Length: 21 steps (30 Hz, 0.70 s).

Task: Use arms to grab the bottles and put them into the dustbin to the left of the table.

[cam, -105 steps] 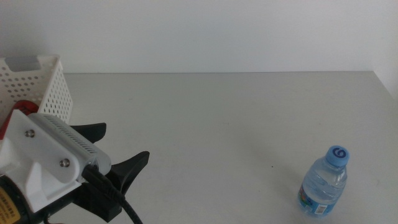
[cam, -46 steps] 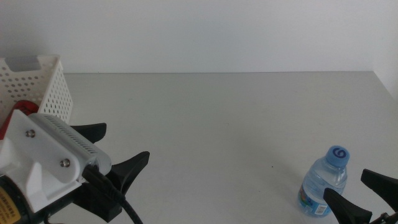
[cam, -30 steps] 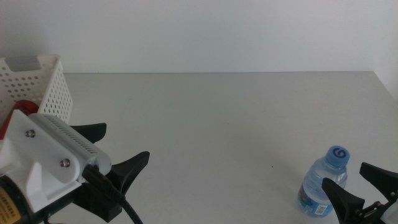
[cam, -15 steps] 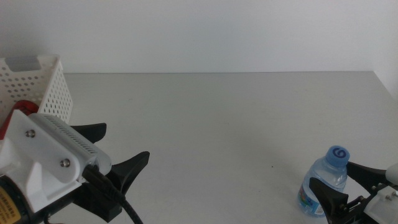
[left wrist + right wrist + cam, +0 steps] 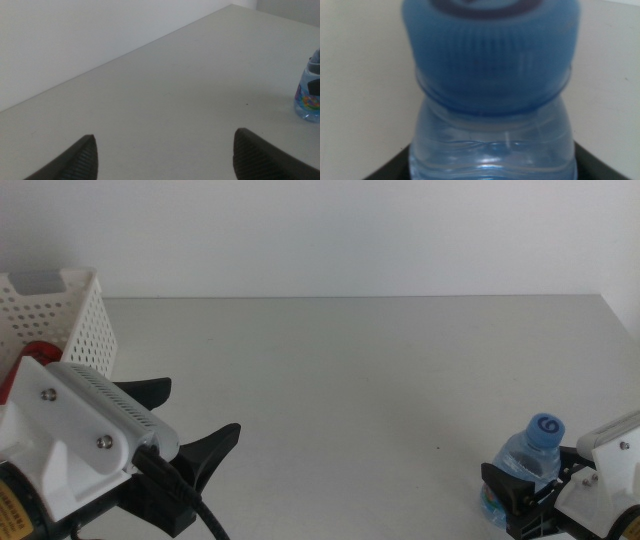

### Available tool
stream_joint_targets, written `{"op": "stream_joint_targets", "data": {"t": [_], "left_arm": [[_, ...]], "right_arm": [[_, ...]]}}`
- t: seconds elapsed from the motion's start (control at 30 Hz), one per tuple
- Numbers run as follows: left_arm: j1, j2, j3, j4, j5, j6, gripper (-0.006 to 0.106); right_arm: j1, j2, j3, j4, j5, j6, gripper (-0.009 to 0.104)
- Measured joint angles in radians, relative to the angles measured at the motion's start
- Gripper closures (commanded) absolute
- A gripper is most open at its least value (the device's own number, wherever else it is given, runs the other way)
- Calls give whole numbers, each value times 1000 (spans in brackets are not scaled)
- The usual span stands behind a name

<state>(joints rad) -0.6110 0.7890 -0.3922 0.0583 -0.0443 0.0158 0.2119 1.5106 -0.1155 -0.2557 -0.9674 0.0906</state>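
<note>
Right end effector [image 5: 535, 488] around the water bottle [image 5: 527, 468] at the bench's [image 5: 360, 370] near right corner.
The bottle stands upright between the spread jaws; whether they touch it cannot be told. The left end effector [image 5: 195, 420] hovers open over the bench's left side, beside the white basket [image 5: 75, 320], where a red can [image 5: 35, 352] shows.

1. Water bottle [image 5: 527, 465]: small, clear, blue cap, upright, between right gripper [image 5: 535, 485] prongs.
2. Dustbin [image 5: 70, 320]: white perforated basket, just behind left gripper [image 5: 190, 420].
3. Red can [image 5: 35, 355]: inside dustbin, mostly hidden.
</note>
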Motion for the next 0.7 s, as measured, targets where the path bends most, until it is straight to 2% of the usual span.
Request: {"op": "stream_joint_targets", "data": {"t": [0.1,0.13,0.23,0.33,0.5,0.7], "left_arm": [[0,0,0,0,0,0,8],[0,0,0,0,0,0,8],[0,0,0,0,0,0,8],[0,0,0,0,0,0,8],[0,0,0,0,0,0,8],[0,0,0,0,0,0,8]], "right_arm": [[1,9,-1,2,-12,0,90],[1,10,-4,2,-13,7,97],[1,11,-31,0,9,69,96],[7,21,-118,-43,63,149,96],[72,76,-379,-120,192,222,96],[165,295,-679,-169,267,262,96]]}}
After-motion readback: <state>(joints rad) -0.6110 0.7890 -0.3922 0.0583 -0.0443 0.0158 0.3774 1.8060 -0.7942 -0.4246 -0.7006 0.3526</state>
